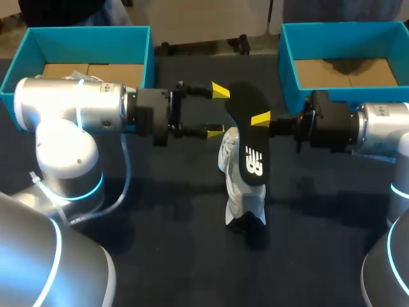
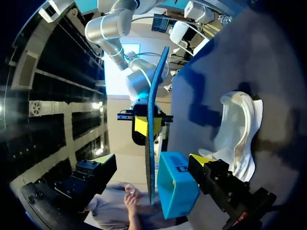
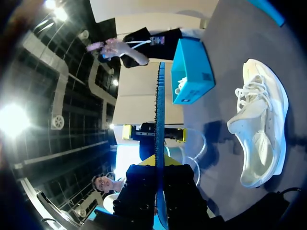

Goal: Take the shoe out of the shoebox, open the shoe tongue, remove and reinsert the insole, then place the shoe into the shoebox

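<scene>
The white lace-up sneaker (image 1: pixel 238 195) is lying lengthwise on the dark table (image 1: pixel 160 249), nearest the robot. Its far end is sitting under the black foam insole (image 1: pixel 250 128), which is hanging in the air just above it, flat face up. The right gripper (image 1: pixel 261 119) is reaching in from the right and pinching the insole's right edge between both fingers. The left gripper (image 1: pixel 217 112) is hovering just left of the insole's far end with its fingers spread wide, holding nothing. The insole's thin edge is lining up with that gap, and I cannot tell whether it is touching. Farther back, a teal cardboard shoebox (image 1: pixel 83 35) is standing at the far left and a second teal shoebox (image 1: pixel 345 29) at the far right, both well apart from the sneaker. With the insole out, the step in hand is probably putting it back. For that, the left gripper should be closing on the insole's far end. The right gripper should be tilting the insole's leading end down into the opening, in line with the sole. The feed should be slow, since foam this thin is likely to be buckling or catching on the collar when held by one edge.
</scene>
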Controlling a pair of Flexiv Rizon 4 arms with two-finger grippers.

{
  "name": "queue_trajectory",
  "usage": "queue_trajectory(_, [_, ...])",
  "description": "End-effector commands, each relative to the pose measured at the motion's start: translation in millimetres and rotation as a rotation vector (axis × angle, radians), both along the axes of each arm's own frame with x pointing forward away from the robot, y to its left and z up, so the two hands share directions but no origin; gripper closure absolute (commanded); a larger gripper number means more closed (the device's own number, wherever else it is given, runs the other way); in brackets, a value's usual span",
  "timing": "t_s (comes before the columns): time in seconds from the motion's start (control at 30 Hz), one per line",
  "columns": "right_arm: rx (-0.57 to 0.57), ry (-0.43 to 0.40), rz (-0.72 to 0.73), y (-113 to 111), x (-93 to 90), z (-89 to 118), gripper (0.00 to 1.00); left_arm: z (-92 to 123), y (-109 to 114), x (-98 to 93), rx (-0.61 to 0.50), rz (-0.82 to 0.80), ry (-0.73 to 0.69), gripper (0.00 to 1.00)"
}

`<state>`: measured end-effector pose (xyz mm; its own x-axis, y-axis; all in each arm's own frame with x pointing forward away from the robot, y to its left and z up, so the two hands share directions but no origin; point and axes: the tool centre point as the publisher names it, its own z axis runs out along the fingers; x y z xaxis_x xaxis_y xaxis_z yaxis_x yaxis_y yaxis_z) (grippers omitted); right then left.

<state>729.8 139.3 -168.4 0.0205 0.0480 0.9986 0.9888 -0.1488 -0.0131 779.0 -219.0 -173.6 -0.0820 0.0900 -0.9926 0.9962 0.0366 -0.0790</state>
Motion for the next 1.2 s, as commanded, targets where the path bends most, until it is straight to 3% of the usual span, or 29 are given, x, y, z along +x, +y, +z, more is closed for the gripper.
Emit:
queue_trajectory(0.03, [-0.011, 0.005, -0.004, 9, 2.3, -3, 1.0, -4, -13, 3.5, -0.057, 0.011, -0.011, 0.0])
queue_trajectory(0.1, [-0.013, 0.001, -0.007, 11, 2.5, -4, 1.0, -4, -18, 3.5, -0.066, 0.013, -0.01, 0.0])
queue_trajectory(0.2, [-0.012, -0.003, -0.009, 15, 4.1, -6, 1.0, -7, -28, 4.5, -0.078, 0.018, -0.015, 0.15])
queue_trajectory(0.43, [-0.012, -0.008, -0.004, 20, 7.1, -7, 1.0, -7, -46, 4.2, -0.114, 0.038, -0.043, 0.34])
queue_trajectory(0.67, [-0.012, -0.011, -0.018, 19, 3.5, -8, 1.0, -10, -48, 4.3, -0.117, 0.041, -0.041, 0.52])
queue_trajectory(0.8, [-0.015, -0.011, -0.029, 15, 0.9, -8, 1.0, -13, -44, 1.8, -0.111, 0.039, -0.033, 0.51])
queue_trajectory(0.83, [-0.016, -0.01, -0.032, 13, 0.0, -8, 1.0, -14, -43, 1.2, -0.108, 0.039, -0.03, 0.42])
queue_trajectory(0.9, [-0.019, -0.008, -0.036, 12, -0.7, -9, 1.0, -14, -41, 0.7, -0.104, 0.04, -0.028, 0.4])
queue_trajectory(1.2, [-0.026, -0.004, -0.038, 8, 0.2, -9, 1.0, -15, -43, -3.7, -0.112, 0.051, -0.021, 0.54])
